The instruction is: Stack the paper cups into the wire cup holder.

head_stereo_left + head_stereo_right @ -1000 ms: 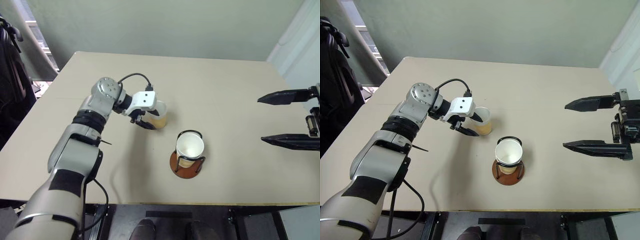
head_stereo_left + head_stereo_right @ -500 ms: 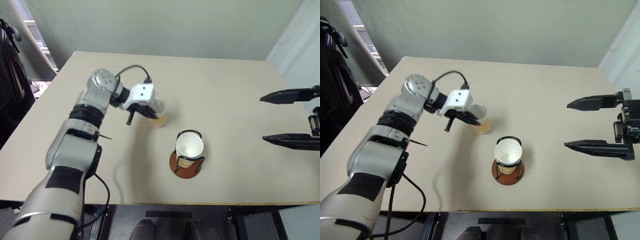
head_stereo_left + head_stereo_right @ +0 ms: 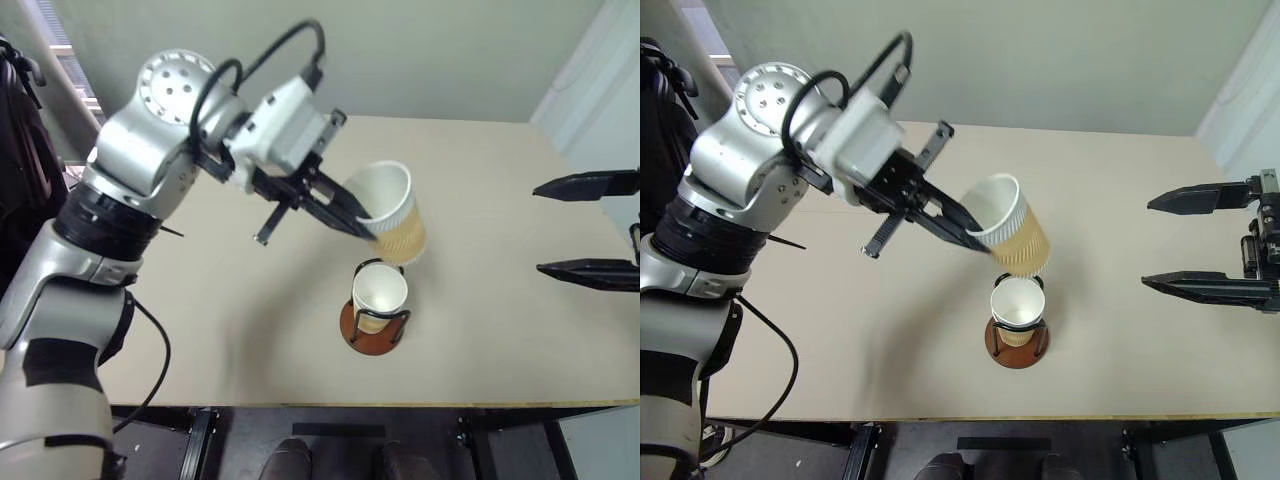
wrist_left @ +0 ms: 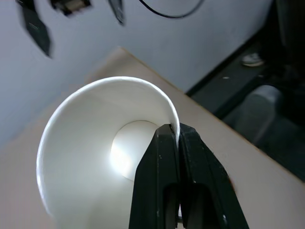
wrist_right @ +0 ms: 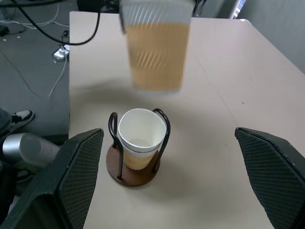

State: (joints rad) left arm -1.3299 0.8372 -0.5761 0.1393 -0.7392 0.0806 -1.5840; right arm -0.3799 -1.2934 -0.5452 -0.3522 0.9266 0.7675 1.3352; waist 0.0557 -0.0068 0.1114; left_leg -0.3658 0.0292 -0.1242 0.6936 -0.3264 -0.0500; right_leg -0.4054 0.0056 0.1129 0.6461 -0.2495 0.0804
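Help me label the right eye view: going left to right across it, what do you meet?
left gripper → held paper cup → right gripper

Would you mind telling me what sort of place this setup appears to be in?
Probably a lab or test room: a plain beige table against a bare pale wall, loose cables on a grey floor, and only paper cups and a wire cup holder laid out.

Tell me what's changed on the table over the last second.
The left gripper has closed on the rim of the paper cup, lifted it off the table and carried it above the wire cup holder. The cup in the holder and the open right gripper stayed put.
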